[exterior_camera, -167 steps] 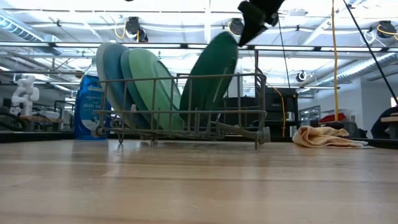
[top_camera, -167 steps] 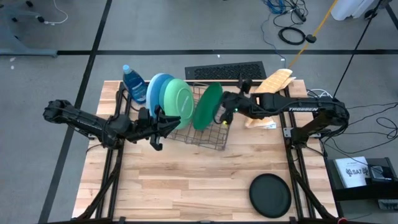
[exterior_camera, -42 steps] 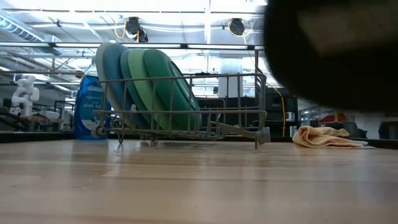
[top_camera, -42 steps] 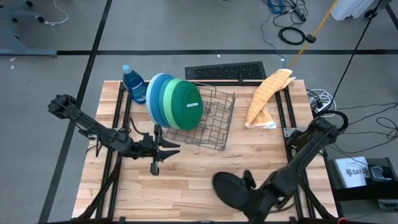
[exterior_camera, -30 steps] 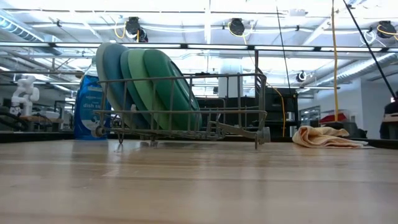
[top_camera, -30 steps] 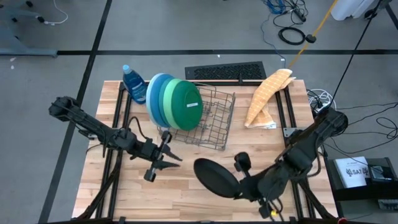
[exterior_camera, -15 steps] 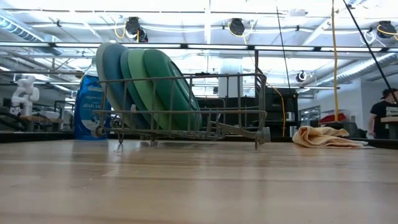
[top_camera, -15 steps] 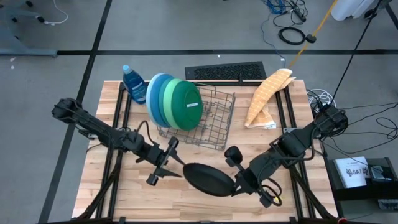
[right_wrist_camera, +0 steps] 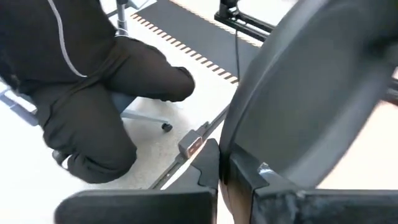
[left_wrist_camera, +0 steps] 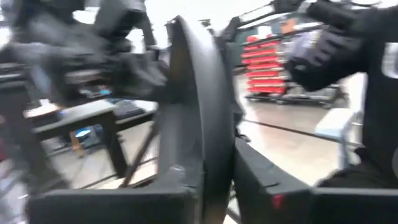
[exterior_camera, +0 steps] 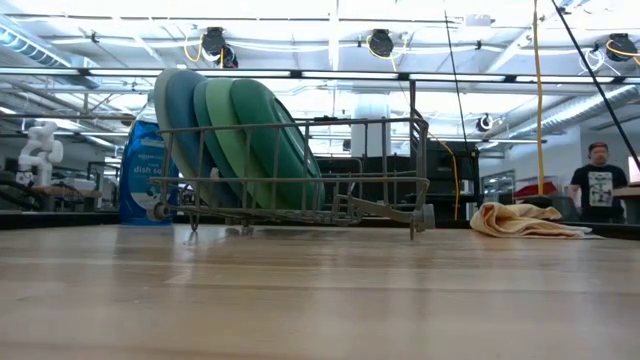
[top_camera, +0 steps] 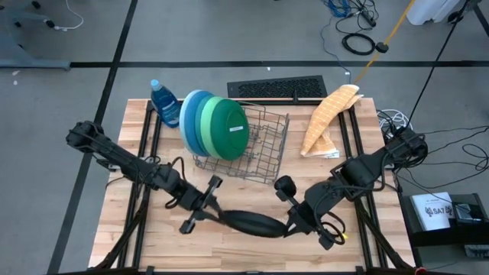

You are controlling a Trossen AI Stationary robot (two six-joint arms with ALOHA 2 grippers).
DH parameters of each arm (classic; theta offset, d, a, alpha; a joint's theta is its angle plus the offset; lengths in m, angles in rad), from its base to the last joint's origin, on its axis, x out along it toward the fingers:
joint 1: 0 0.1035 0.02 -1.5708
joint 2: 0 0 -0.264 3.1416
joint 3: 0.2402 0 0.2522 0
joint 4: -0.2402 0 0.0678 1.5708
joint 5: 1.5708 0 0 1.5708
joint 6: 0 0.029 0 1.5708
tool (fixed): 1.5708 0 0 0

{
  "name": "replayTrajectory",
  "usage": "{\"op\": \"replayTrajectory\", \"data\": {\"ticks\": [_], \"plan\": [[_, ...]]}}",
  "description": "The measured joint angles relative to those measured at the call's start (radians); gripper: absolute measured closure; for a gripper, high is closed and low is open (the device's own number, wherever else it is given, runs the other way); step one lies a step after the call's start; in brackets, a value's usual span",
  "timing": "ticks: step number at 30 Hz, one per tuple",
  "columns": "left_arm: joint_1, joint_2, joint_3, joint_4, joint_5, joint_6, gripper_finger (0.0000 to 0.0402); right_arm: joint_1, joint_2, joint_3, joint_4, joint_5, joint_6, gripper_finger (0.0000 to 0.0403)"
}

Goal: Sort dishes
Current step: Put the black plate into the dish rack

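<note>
gripping small black plate (top_camera: 252, 223) edge-on, both pincers, matte round rim

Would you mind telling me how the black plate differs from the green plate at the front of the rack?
The black plate is dark and smaller; the green plate is bright and larger. The black plate is held off the table between the left gripper and right gripper; the green plate leans in the wire rack against other plates. Both are round and flat.

Two dark jointed arms; black cables
</note>
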State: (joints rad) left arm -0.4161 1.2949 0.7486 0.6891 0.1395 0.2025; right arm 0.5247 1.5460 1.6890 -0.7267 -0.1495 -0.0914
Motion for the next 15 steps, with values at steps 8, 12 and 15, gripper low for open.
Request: {"op": "replayTrajectory", "data": {"ticks": [8, 12, 15], "plan": [[-0.006, -0.007, 0.003, -0.032, -0.029, 0.011, 0.0393, 0.001, -0.019, 0.002, 0.008, 0.242, 0.068, 0.0301], [0.008, -0.046, 0.004, -0.063, -0.1, 0.007, 0.0393, 0.018, -0.055, 0.039, -0.137, 0.399, 0.081, 0.024], [0.034, -0.086, 0.006, -0.097, -0.155, -0.045, 0.0393, 0.023, -0.094, 0.078, -0.265, 0.534, 0.115, 0.0213]]}}
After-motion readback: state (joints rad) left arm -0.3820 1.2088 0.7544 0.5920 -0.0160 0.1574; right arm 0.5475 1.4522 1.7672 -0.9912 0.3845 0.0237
